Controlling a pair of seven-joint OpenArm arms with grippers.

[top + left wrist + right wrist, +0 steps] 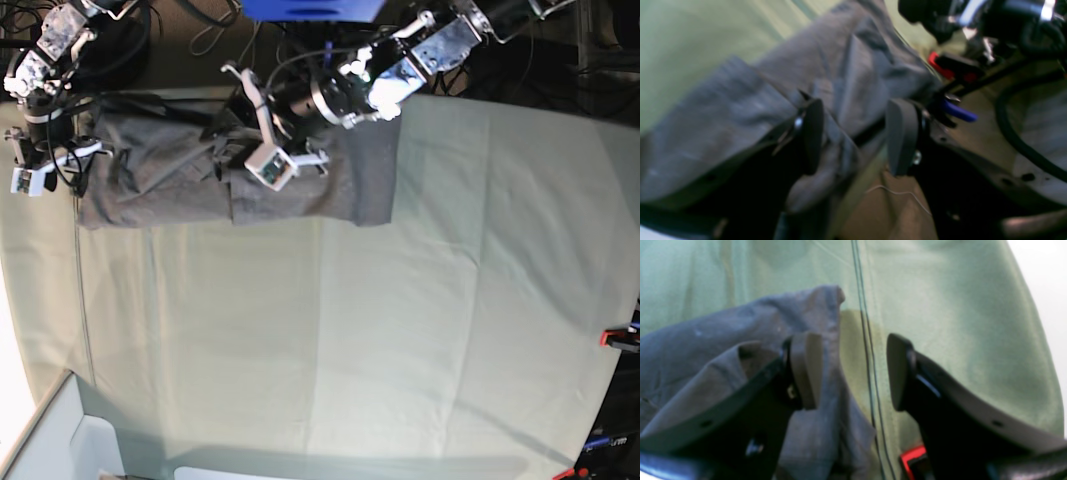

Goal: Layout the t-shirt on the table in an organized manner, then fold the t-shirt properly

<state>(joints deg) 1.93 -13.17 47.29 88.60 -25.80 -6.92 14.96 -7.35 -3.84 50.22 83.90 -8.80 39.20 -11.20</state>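
Grey t-shirt (240, 170) cloth lies stretched in a long wrinkled band along the far edge of the table (400, 330), whose pale green cover fills most of the base view. No brand, label or writing can be read on the shirt or anywhere else; both wrist views are blurred.

At the left of the base view, the right gripper (45, 165) hangs over the shirt's left end, close to the table's edge. Its wrist view shows the jaws spread apart: one pad hovers above the t-shirt (740, 340), the other stands over bare green cloth, and the gap between them (853, 370) holds mostly table cover with a dark stitched seam (867, 356) running through it. Nothing is pinched there. A red clamp (912, 456) peeks out at the bottom edge.

Further right, the left gripper (268, 160) hangs above the middle of the shirt. In its wrist view the jaws (853, 133) stand apart with grey fabric (826, 83) lying below, seen through the gap between the two dark pads; the cloth is not squeezed between them. Beyond it, a red clamp (942, 66) and a blue handle (958, 111) sit by the table's edge.

At the far right of the base view another red clamp (615, 338) sits on the table's edge, well apart from the shirt.
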